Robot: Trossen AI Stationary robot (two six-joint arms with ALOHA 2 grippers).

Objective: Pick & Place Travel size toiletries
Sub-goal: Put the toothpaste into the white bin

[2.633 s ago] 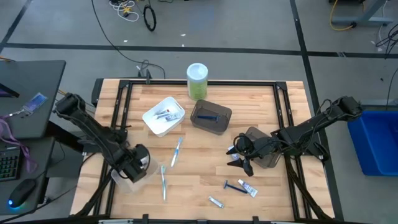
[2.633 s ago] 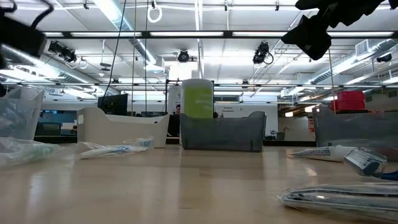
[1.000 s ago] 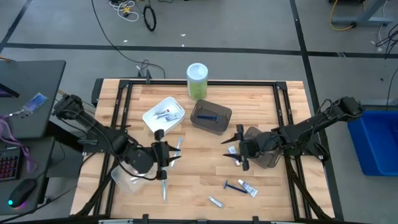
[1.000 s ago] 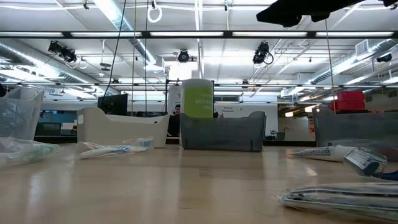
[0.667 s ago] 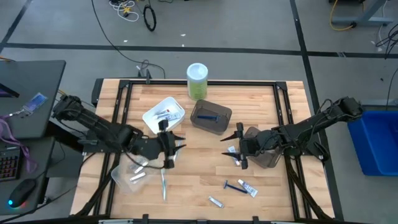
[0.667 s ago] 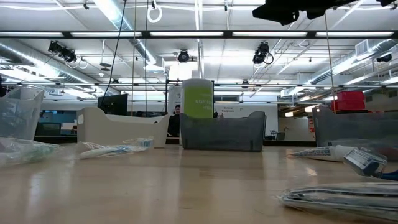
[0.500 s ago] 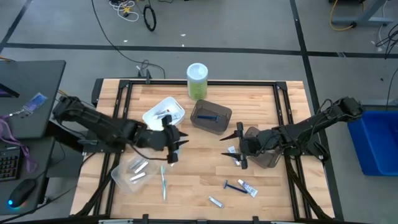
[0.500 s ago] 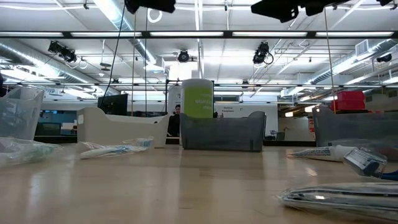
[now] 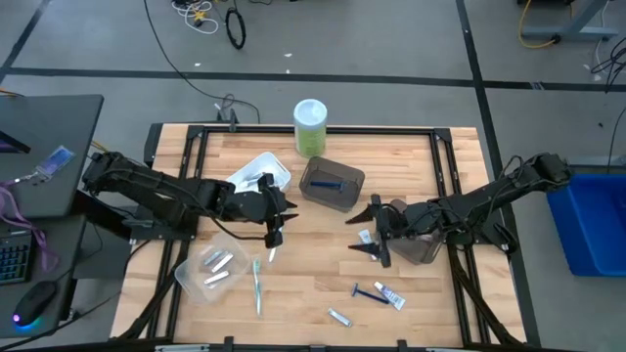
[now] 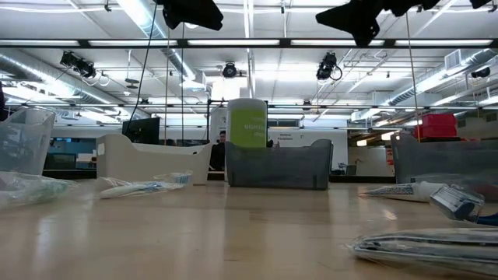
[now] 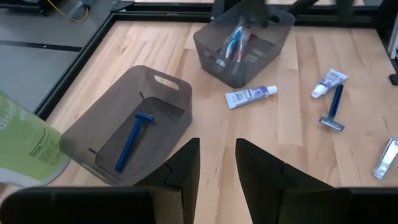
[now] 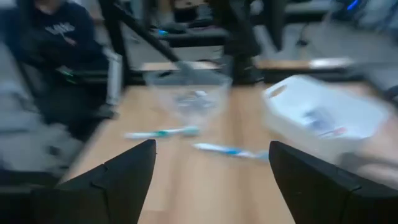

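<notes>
Travel size toiletries lie scattered on the wooden table. A toothbrush (image 9: 271, 253) sticks out from under my left gripper (image 9: 278, 223), which hovers over the table's middle. Its fingers (image 11: 186, 165) stand a little apart with only bare wood between them. Another toothbrush (image 9: 257, 284) lies nearer the front. My right gripper (image 9: 360, 227) hangs wide open and empty beside a small tube (image 9: 364, 237). A blue razor (image 9: 363, 290), a tube and a nail clipper lie at the front right. In the low view both grippers (image 10: 191, 12) (image 10: 358, 19) hang high above the table.
A clear bin (image 9: 210, 269) holds nail clippers at the front left. A white bin (image 9: 246, 179) and a dark bin (image 9: 352, 184) with a blue razor (image 11: 132, 140) stand at the back, next to a green canister (image 9: 310, 125). Another dark bin (image 9: 421, 249) sits under the right arm.
My left gripper has swung away from the clear bin, back and right toward the table's middle. My right gripper has spread its fingers wider and stayed roughly in place.
</notes>
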